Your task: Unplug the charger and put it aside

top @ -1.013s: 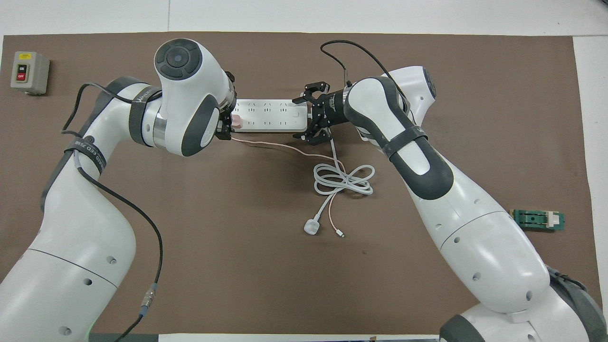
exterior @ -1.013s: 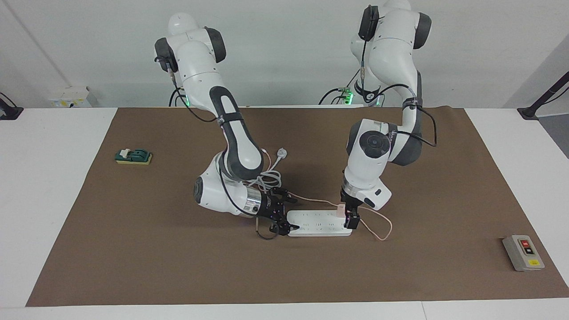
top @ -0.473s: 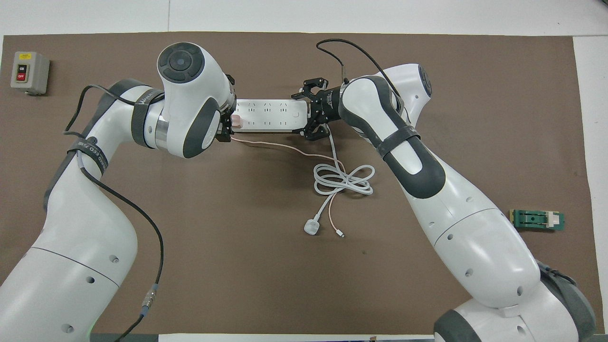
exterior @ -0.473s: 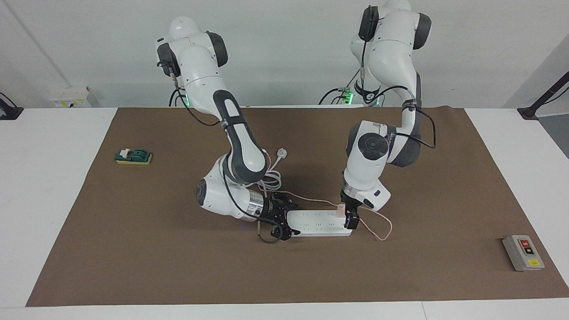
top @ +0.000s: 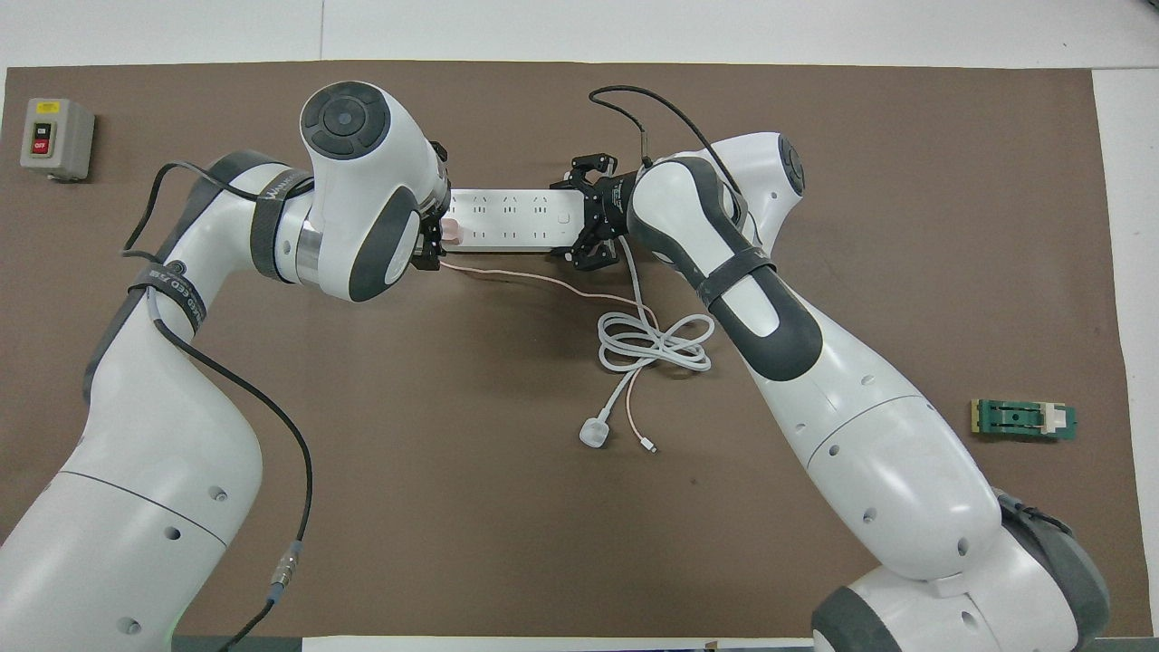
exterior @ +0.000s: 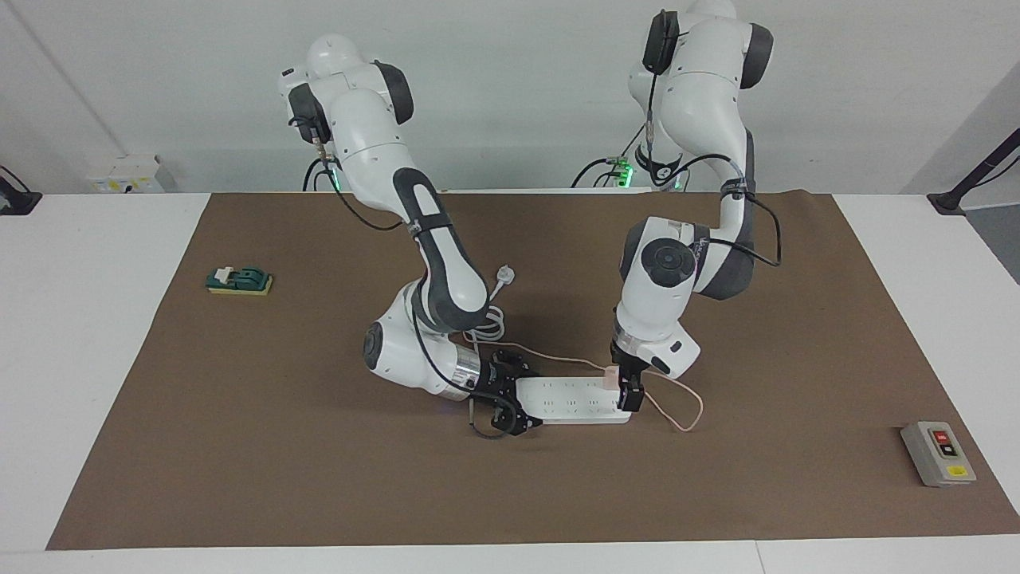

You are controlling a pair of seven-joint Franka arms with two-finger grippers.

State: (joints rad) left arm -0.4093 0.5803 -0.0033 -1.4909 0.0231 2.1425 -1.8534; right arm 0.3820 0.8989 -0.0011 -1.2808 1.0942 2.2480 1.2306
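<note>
Charger [exterior: 610, 376]: small, pale pink, cube-shaped, plugged into the end socket of the long white power strip [exterior: 570, 399] toward the left arm's end of the table. Prongs hidden in the socket. Thin pink cable [exterior: 677, 399] looping out onto the brown mat [exterior: 279, 446] beside the strip, then trailing back toward the robots, ending in a small connector beside a round white plug [top: 593, 432].

Left gripper [exterior: 627, 388] down at the charger, pointing straight down, fingers either side of the pink cube with a gap showing; spread wide, not clamped as far as can be seen. In the overhead view, pink body [top: 450, 234] just visible between the dark fingers [top: 437, 246] of the left gripper [top: 435, 243].

Right gripper [exterior: 519, 399] lying low at the other end of the power strip [top: 512, 220], fingers spread around that end, one on each long side; contact hard to judge. Right gripper [top: 579, 217] opened wide in the overhead view as well.

Coiled white cord [top: 654, 342] nearer to the robots than the strip. Grey switch box [exterior: 938, 454] at the left arm's end of the table, green block [exterior: 239, 280] at the right arm's end.
</note>
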